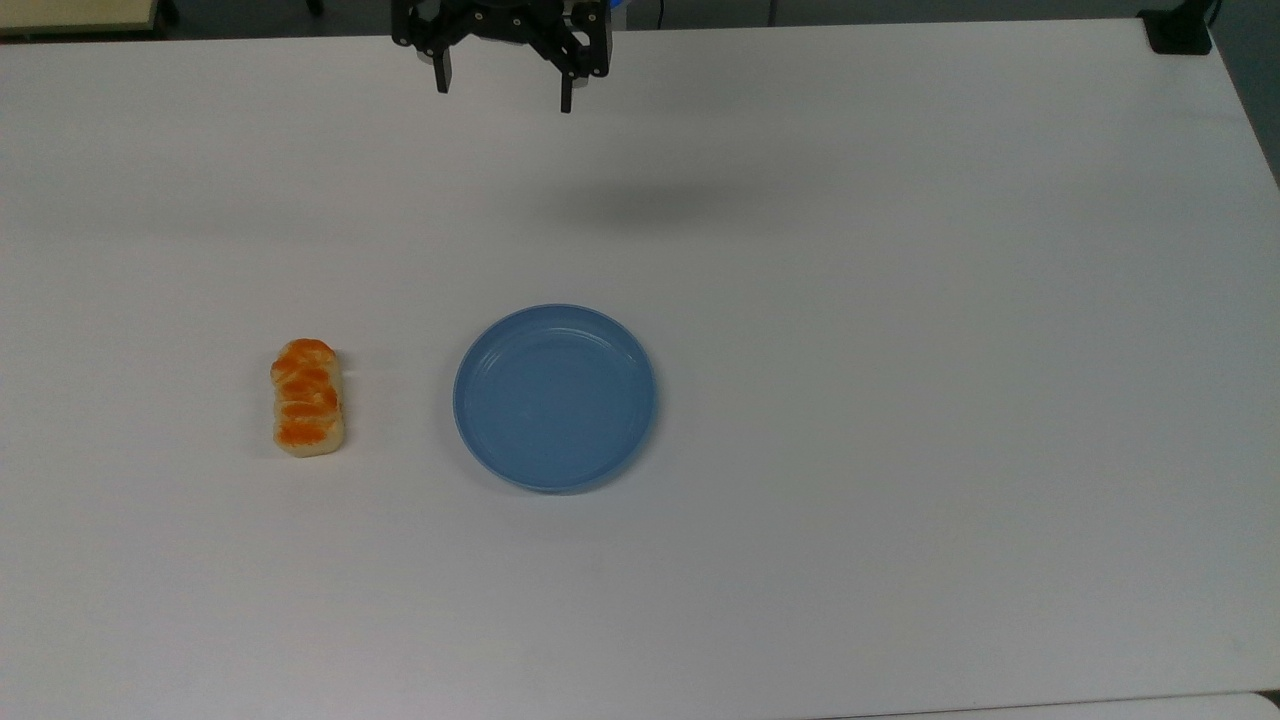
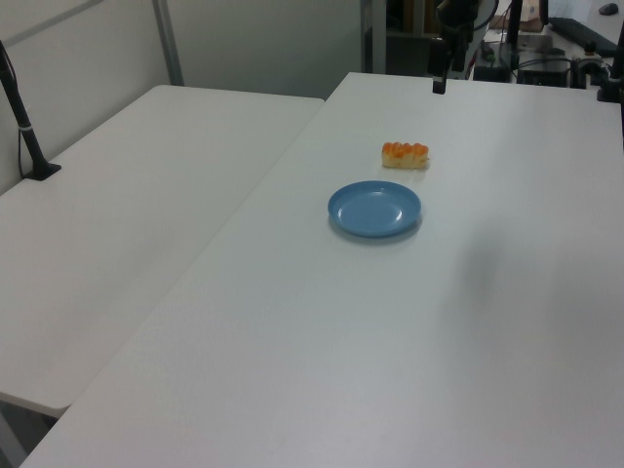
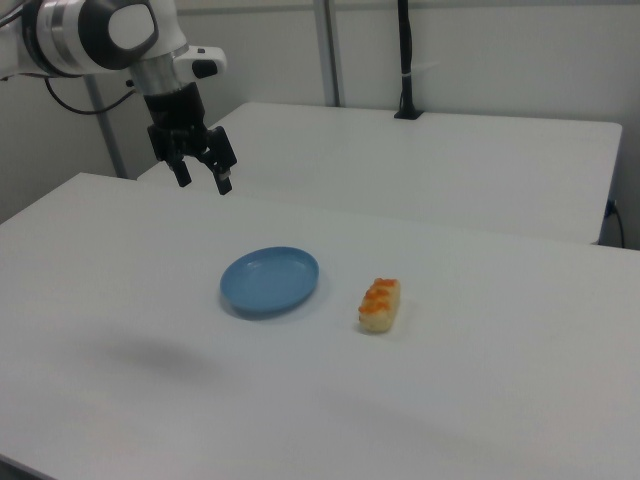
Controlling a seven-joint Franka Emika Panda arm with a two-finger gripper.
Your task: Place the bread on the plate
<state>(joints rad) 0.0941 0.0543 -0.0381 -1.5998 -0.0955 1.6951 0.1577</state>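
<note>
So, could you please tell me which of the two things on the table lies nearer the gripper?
The blue plate. In the right view it lies between the open gripper and the orange-topped bread, which lies farther away.

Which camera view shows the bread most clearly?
The top view: the bread appears largest there, with its whole orange top visible. The right view shows one end and one side; the left view shows it small, beyond the plate.

I can read no text, label, brand, number or sign anywhere here
</note>
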